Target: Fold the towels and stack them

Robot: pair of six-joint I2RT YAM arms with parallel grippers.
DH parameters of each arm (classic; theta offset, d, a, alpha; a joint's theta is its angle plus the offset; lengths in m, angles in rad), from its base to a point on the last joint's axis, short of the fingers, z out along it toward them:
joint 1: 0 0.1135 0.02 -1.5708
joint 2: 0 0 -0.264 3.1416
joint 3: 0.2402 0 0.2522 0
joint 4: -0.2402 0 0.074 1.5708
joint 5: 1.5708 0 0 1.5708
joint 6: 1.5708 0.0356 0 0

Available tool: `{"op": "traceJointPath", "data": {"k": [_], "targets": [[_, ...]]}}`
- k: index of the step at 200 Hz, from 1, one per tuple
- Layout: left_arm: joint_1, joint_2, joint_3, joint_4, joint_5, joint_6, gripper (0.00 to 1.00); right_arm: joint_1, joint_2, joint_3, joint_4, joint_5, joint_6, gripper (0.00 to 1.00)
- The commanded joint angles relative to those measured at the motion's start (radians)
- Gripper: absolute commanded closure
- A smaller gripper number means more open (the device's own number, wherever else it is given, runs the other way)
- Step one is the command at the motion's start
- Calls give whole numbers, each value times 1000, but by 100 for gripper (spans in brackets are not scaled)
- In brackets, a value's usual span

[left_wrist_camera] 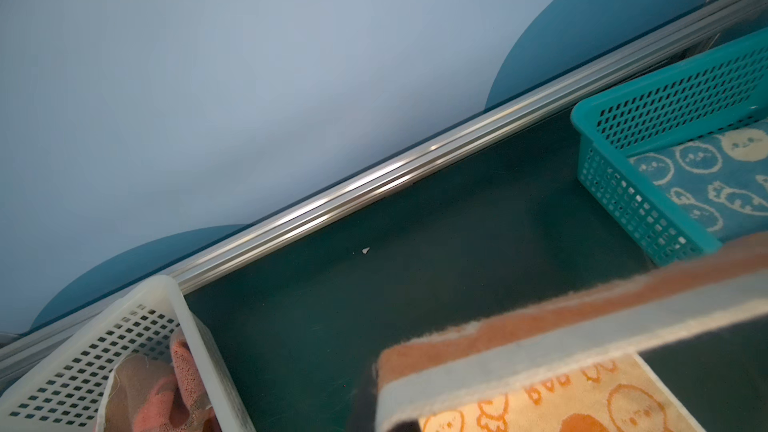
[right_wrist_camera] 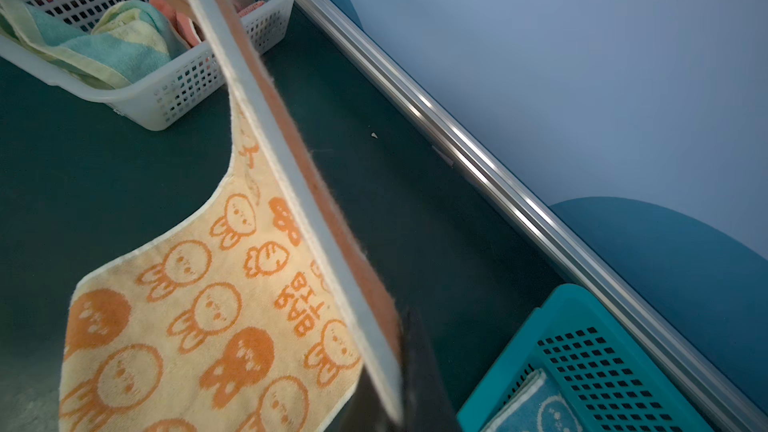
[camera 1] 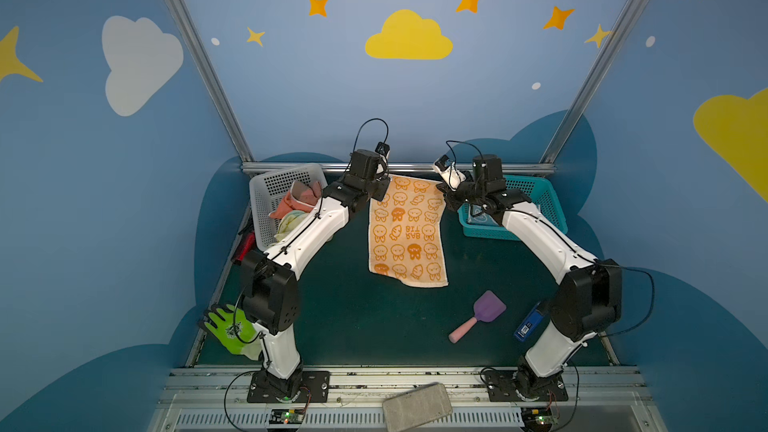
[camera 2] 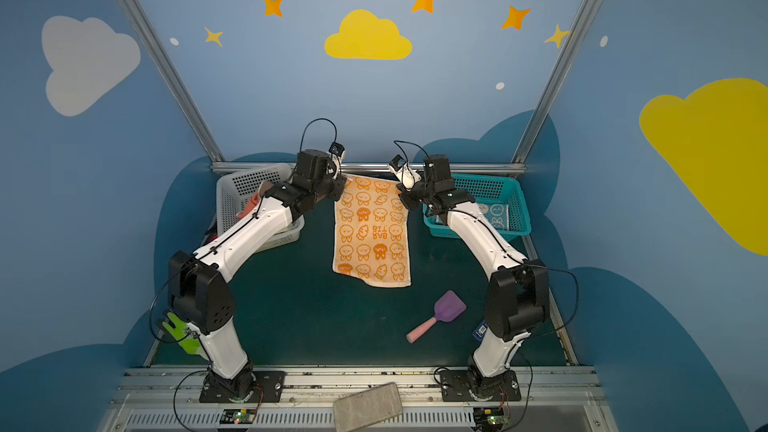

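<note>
A cream towel with orange rabbits (camera 1: 407,234) (camera 2: 372,234) hangs stretched between my two grippers, and its near edge rests on the dark mat. My left gripper (camera 1: 384,180) (left_wrist_camera: 386,409) is shut on its far left corner. My right gripper (camera 1: 442,191) (right_wrist_camera: 399,388) is shut on its far right corner. The white basket (camera 1: 286,170) holds a salmon towel (camera 1: 291,201) and a pale striped towel (right_wrist_camera: 104,43), both crumpled. A folded blue rabbit towel (left_wrist_camera: 706,176) (camera 2: 494,216) lies in the teal basket (camera 1: 486,232).
A lime-green glove (camera 1: 230,328) lies by the left arm's base. A purple scoop with a pink handle (camera 1: 478,320) and a blue device (camera 1: 528,324) lie at the near right. A grey block (camera 1: 417,407) sits on the front rail. A metal rail (camera 1: 399,167) runs along the back.
</note>
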Motion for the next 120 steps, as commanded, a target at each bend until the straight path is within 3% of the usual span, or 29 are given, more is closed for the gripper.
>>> {"op": "traceJointPath", "data": {"k": [1, 52, 82, 120], "targets": [[38, -70, 24, -3, -86, -38, 96, -33, -85, 6, 23, 21, 29, 100], [30, -344, -134, 53, 104, -60, 96, -3, -287, -46, -40, -58, -2, 100], [10, -523, -194, -7, 247, -44, 96, 33, -406, -56, -118, -141, -32, 100], [-48, -769, -310, -17, 332, -28, 96, 69, -568, -111, -120, -244, 16, 100]]}}
